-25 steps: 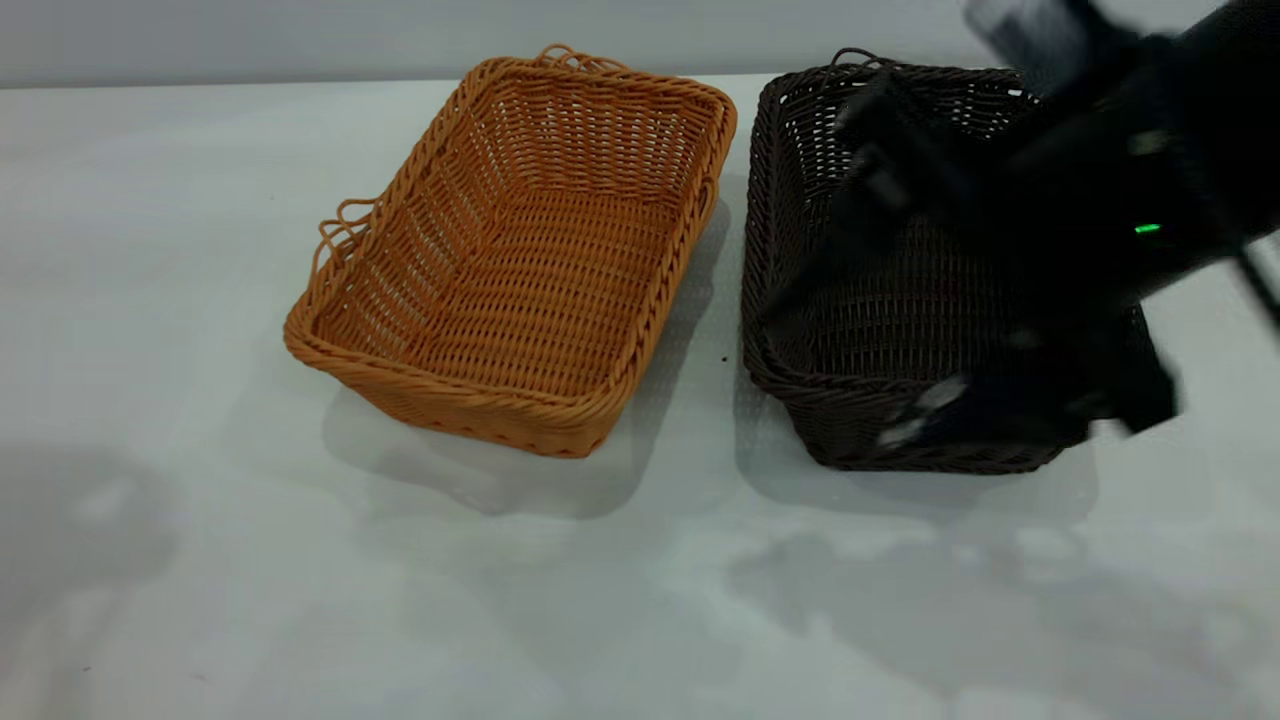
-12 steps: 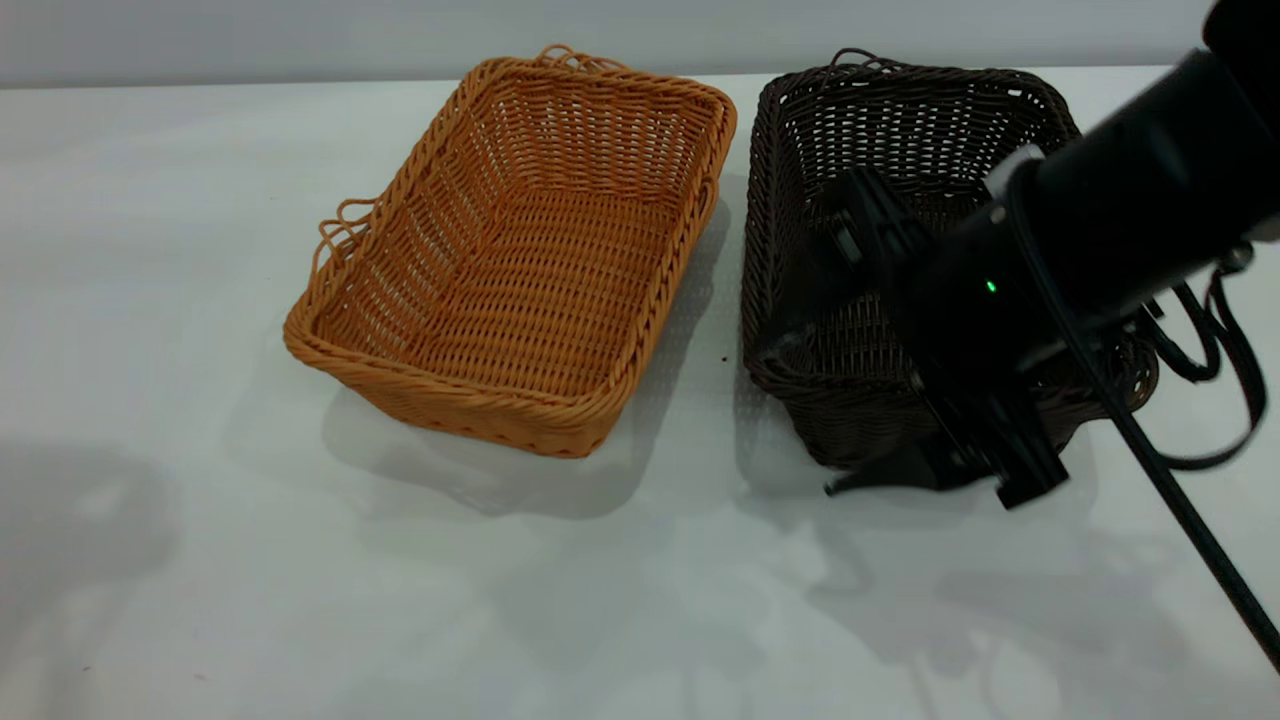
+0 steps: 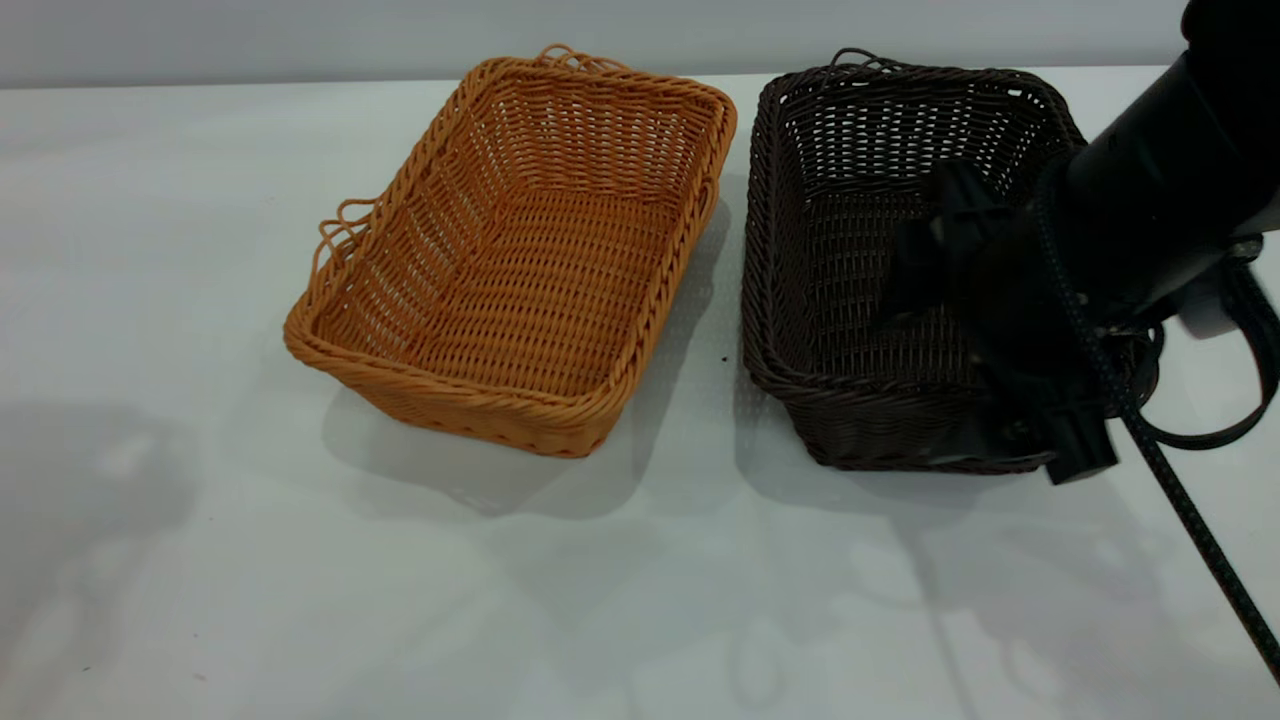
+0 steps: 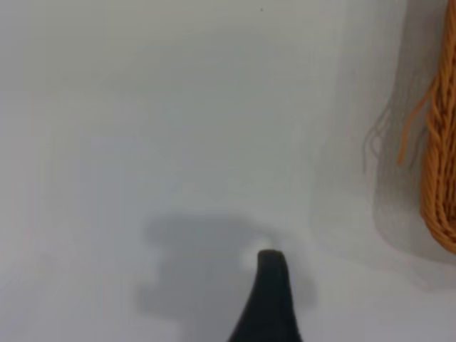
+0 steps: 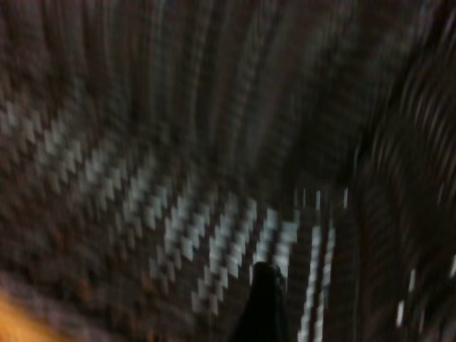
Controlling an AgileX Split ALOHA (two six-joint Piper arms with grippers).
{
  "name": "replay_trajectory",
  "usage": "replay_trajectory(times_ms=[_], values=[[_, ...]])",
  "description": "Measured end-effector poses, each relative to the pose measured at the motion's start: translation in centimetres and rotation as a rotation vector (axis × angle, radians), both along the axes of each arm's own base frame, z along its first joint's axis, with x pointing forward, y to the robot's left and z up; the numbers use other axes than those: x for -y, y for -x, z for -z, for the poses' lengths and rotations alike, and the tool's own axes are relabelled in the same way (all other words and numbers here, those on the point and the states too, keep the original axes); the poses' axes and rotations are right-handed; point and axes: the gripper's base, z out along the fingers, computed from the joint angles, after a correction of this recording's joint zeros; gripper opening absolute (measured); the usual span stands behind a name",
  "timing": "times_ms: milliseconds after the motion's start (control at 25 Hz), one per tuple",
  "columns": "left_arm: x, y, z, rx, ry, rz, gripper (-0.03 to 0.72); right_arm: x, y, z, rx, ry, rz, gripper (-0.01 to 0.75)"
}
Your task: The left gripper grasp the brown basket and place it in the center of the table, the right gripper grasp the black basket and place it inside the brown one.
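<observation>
A plain pale grey wall [image 3: 300, 35] runs behind the far edge, with soft shadows mottling the lit white surface.

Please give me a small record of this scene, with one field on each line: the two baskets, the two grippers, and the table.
brown basket: upright near the table's middle, nothing inside
black basket: upright to its right, apart from it, not lifted
right gripper: at the black basket's near right rim, fingers open
left gripper: above bare table beside the brown basket
table: white
nesting: not yet done
</observation>
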Motion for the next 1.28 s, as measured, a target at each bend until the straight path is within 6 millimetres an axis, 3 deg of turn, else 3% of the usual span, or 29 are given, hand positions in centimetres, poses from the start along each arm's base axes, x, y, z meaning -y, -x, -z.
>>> replay_trajectory(times_ms=[200, 320, 720, 920, 1120, 1280], values=[[0.4, -4.3, 2.6, -0.091, -0.003, 0.008, 0.580, 0.6, 0.1, 1.0, -0.022, 0.060, 0.053, 0.592], [1.8, -7.3, 4.7, -0.142, -0.008, 0.047, 0.580, 0.7, 0.2, 1.4, -0.036, 0.064, 0.060, 0.592], [10.4, -15.6, 12.1, -0.214, -0.033, 0.235, 0.580, 0.9, 0.1, 1.5, -0.035, 0.082, 0.073, 0.592], [13.0, -17.7, 15.8, -0.259, -0.047, 0.282, 0.580, 0.9, 0.1, 1.5, -0.034, 0.086, 0.075, 0.591], [13.3, -18.4, 19.0, -0.304, -0.055, 0.283, 0.564, 1.3, 0.0, 1.5, -0.024, 0.128, 0.091, 0.538], [13.3, -18.3, 20.2, -0.330, -0.058, 0.282, 0.517, 1.3, -0.5, 1.8, -0.014, 0.155, 0.088, 0.456]])
